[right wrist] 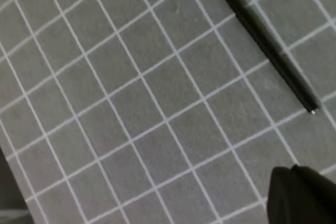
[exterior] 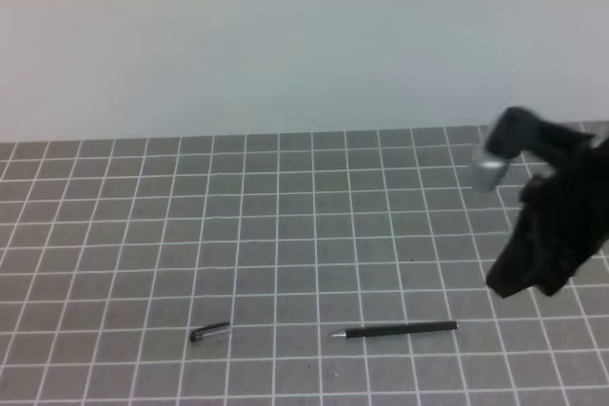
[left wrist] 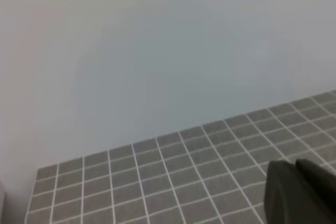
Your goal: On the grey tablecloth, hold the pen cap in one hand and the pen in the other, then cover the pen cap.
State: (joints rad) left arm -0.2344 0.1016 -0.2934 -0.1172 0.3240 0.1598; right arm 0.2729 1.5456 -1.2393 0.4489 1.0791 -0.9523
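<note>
A: Where do you see the pen (exterior: 400,331) and the pen cap (exterior: 209,332)?

B: Both lie flat on the grey tablecloth (exterior: 285,235), near the front edge in the high view. The pen is right of the middle, with its silvery tip pointing to the left. The pen cap lies further left, well apart from that tip, almost in one line with the pen. Nothing touches either of them.

A: And your right gripper (right wrist: 302,195)?

B: You have it over the right side of the cloth, above and to the right of the pen. In the right wrist view the pen runs diagonally across the upper right, and the dark jaws show at the lower right corner, closed and holding nothing.

A: The left gripper (left wrist: 299,192)?

B: You see it only in the left wrist view, as a dark shape at the lower right corner, before the cloth and a pale wall (left wrist: 157,51). Its jaws are also closed and empty.
</note>
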